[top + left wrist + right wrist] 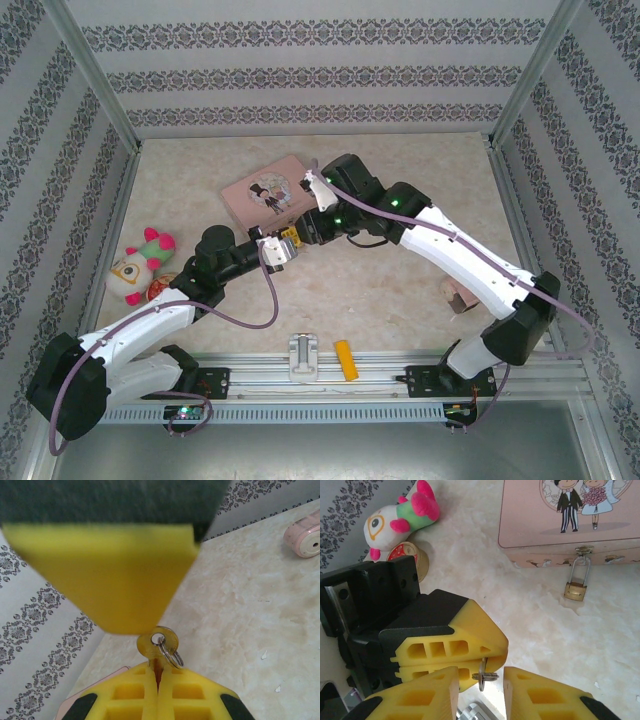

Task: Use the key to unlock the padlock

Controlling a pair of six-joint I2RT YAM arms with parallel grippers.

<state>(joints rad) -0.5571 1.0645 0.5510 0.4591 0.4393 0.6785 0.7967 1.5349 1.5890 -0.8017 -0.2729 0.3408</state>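
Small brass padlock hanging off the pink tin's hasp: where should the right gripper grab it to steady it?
Grip the small brass padlock by its body, across the two narrow sides, coming down from above. It seems to lie face-up on the table before the pink tin; the thin shackle, threaded through the hasp, offers little to pinch.

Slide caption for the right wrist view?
Left gripper holds small ringed metal key between open right gripper fingers; small brass padlock hangs from pink rectangular tin.

Pink tin [264, 195], plush toy [140, 265], yellow block [345, 360] and white bracket [302, 358] lie apart.
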